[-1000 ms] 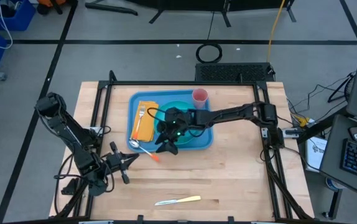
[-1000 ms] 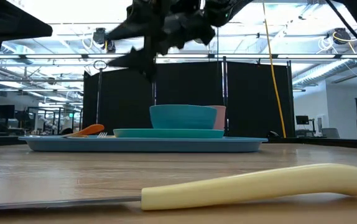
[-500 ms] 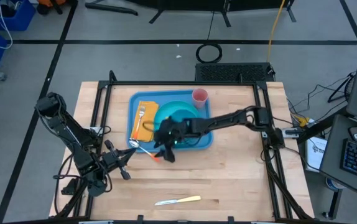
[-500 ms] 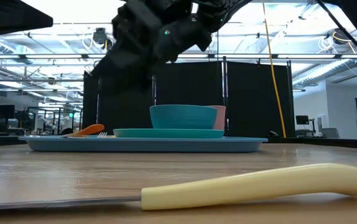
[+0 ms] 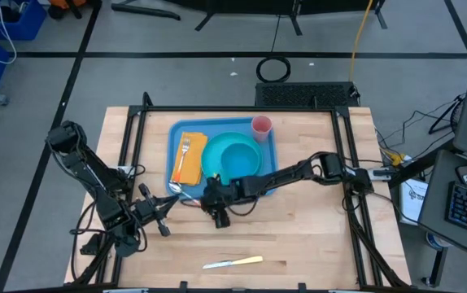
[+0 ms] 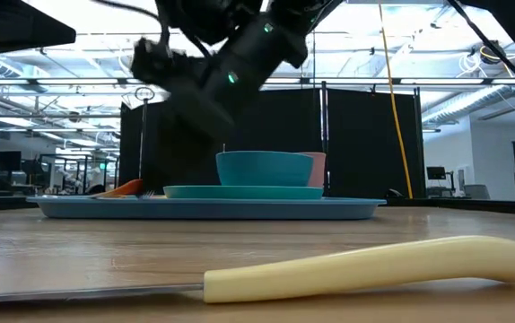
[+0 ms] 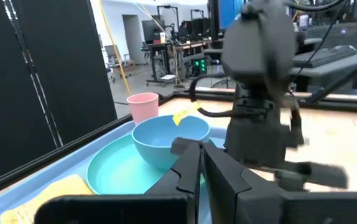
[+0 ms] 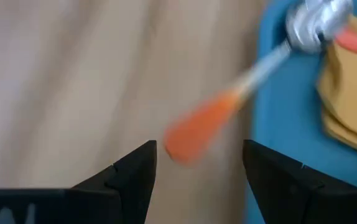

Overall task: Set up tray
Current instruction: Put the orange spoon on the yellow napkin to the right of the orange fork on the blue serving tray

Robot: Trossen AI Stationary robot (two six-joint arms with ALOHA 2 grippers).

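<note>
Jaws on the right gripper (image 8: 197, 165) are spread wide right over the orange-handled spoon (image 8: 228, 106) hanging off the tray (image 5: 178, 134) mid-bench, probably lining up a grab, while left gripper (image 5: 167, 208) waits pinched closed.

A wooden desk (image 5: 298, 236) stands on a grey floor (image 5: 176, 81) crossed by dark lines. Behind it hang black curtain panels (image 6: 365, 144), with a yellow cable (image 6: 392, 99) dangling beside them under bright ceiling lights (image 6: 482, 54).
</note>
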